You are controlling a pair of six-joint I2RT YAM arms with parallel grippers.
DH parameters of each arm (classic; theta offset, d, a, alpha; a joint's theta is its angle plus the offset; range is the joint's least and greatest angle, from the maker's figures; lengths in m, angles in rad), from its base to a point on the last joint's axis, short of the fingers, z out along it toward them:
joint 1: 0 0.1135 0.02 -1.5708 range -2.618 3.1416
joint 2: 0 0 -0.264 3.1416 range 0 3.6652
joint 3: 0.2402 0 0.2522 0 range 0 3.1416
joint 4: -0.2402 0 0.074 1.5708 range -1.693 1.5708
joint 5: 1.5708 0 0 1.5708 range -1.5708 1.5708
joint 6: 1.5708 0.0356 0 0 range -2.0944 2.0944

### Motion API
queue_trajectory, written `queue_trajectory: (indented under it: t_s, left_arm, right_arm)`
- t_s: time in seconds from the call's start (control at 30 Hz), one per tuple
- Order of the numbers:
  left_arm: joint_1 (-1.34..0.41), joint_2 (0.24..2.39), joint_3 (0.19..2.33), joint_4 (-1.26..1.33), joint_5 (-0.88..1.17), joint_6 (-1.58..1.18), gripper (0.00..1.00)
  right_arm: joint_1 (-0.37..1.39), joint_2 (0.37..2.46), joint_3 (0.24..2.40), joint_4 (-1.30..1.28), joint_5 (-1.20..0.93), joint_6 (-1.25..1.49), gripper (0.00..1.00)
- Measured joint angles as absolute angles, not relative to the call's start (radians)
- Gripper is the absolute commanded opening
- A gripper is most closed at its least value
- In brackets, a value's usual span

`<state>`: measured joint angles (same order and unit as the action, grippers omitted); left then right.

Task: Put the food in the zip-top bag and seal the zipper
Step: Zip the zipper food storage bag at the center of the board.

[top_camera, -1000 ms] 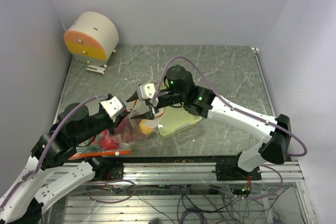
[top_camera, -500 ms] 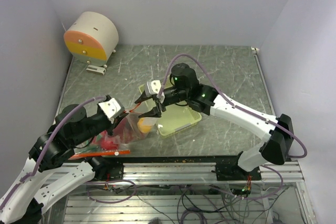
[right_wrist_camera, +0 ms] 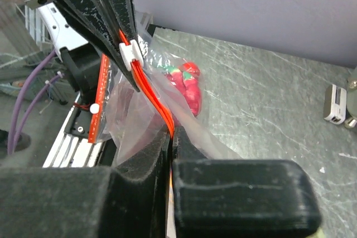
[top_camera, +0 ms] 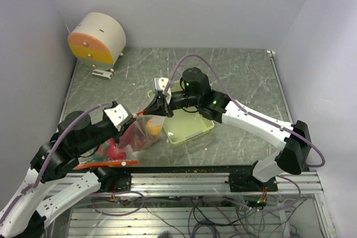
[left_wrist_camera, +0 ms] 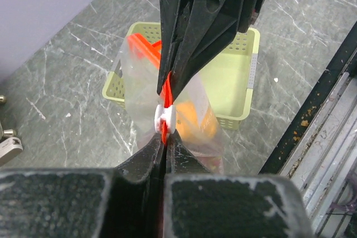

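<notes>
Since a second ago the right gripper (top_camera: 153,107) has shifted slightly right and clamped onto the red zipper (left_wrist_camera: 166,97). The left gripper (top_camera: 133,117) pinches the zipper's near-left end. It runs near-left to far-right, and the bag (top_camera: 142,136) hangs below it holding an orange (top_camera: 154,128), above the scratched grey table (top_camera: 240,76) between lilac walls (top_camera: 195,4).

Glossy clear plastic bag (top_camera: 139,136), scratched matt tabletop (top_camera: 245,71)

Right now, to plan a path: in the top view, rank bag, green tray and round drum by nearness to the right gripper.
1. bag, zipper pinched by the right gripper
2. green tray, close on its right
3. round drum, back-left corner
</notes>
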<state>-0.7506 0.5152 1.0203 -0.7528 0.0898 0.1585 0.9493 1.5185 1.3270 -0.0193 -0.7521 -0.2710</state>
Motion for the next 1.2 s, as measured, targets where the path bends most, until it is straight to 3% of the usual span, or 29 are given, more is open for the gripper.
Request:
queue_trajectory:
  t_s: [0.17,0.23,0.27,0.67,0.77,0.87,1.1,1.2]
  left_arm:
    - [-0.751,0.488,1.008,-0.723,0.09,0.178,0.64]
    - [-0.751,0.456,0.995,-0.714,0.09,0.183,0.95]
    - [-0.751,0.442,0.991,-0.708,0.09,0.189,0.99]
    - [-0.751,0.383,0.938,-0.59,0.071,0.214,0.98]
    - [-0.751,0.4,0.931,-0.543,0.073,0.23,0.9]
    - [-0.751,0.416,0.91,-0.489,0.085,0.239,0.73]
    - [-0.751,0.493,0.876,-0.385,0.129,0.223,0.71]
    - [-0.751,0.493,0.844,-0.351,0.141,0.208,0.63]
  right_arm:
    - [0.916,1.489,1.327,-0.012,-0.733,-0.2,0.0]
    - [0.899,1.474,1.325,-0.006,-0.726,-0.177,0.0]
    - [0.89,1.463,1.322,-0.001,-0.723,-0.166,0.0]
    - [0.888,1.407,1.271,0.046,-0.751,-0.104,0.0]
    - [0.888,1.403,1.258,0.047,-0.775,-0.105,0.0]
    - [0.888,1.39,1.246,0.046,-0.797,-0.107,0.0]
    - [0.888,1.358,1.243,0.047,-0.816,-0.11,0.0]
    - [0.888,1.356,1.243,0.048,-0.82,-0.11,0.0]
